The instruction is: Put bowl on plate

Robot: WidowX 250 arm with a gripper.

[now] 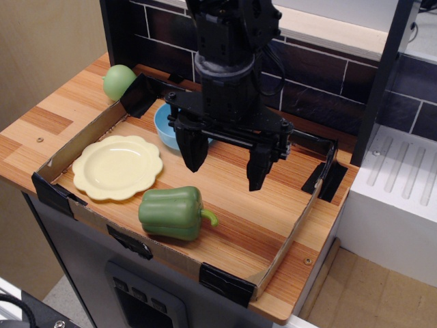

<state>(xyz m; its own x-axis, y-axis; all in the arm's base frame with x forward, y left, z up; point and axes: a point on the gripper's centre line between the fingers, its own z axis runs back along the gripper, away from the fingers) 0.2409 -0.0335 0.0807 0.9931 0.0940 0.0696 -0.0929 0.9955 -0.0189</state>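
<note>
Wooden counter [252, 225] sitting against dark tiled wall [321, 75], low cardboard border [290, 239] ringing the work area. Gripper [225, 164] hanging over the middle, fingers spread wide, gripping nothing. Bowl [166, 124] sitting upright behind it, opening up, round so no long axis. Plate [116, 166] lying flat front-left, apart from bowl. Green pepper [172, 212] lying on its side, stem pointing right.

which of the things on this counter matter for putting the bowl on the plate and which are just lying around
Part of the job:
- bowl, light blue, partly hidden behind the arm
- plate, pale yellow with a scalloped rim
- gripper, fingers open, holding nothing

Just lying about:
- green bell pepper, in front of the plate
- round green fruit, outside the cardboard tray
</note>
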